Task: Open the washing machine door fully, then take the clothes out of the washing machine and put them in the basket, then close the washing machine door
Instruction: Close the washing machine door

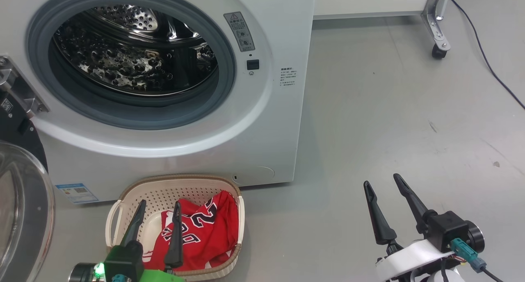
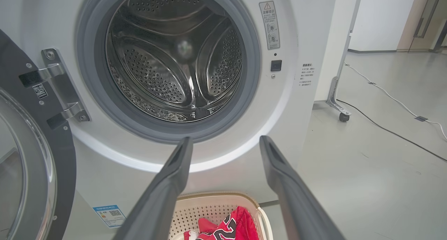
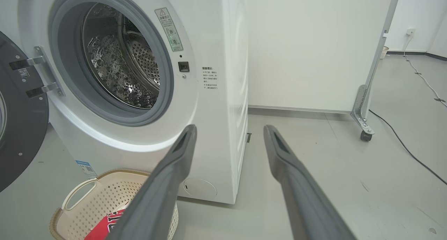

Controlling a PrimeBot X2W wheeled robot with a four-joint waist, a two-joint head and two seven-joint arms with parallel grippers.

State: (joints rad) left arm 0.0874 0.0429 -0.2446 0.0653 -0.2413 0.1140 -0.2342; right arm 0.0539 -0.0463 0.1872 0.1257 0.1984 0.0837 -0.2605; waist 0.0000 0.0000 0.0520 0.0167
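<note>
The white washing machine (image 1: pixel 262 122) (image 2: pixel 300 34) (image 3: pixel 216 41) stands with its steel drum (image 1: pixel 135 48) (image 2: pixel 174 62) (image 3: pixel 122 62) bare inside. Its black-rimmed glass door (image 1: pixel 20 208) (image 2: pixel 31 156) (image 3: pixel 17 121) is swung wide open to the left. On the floor in front sits the cream basket (image 1: pixel 135 192) (image 2: pixel 209 205) (image 3: pixel 101 194), with the red numbered clothes (image 1: pixel 205 233) (image 2: pixel 230 227) (image 3: pixel 104 227) lying in it. My left gripper (image 1: pixel 159 203) (image 2: pixel 225 142) hovers open and empty above the basket. My right gripper (image 1: pixel 381 179) (image 3: pixel 228 130) hangs open and empty over the floor to the right.
A white partition on a castor leg (image 1: pixel 438 32) (image 2: pixel 340 109) (image 3: pixel 363 125) stands behind the machine on the right. A dark cable (image 1: pixel 488 64) (image 2: pixel 394 133) (image 3: pixel 408 149) runs across the grey floor (image 1: pixel 389 122) at the far right.
</note>
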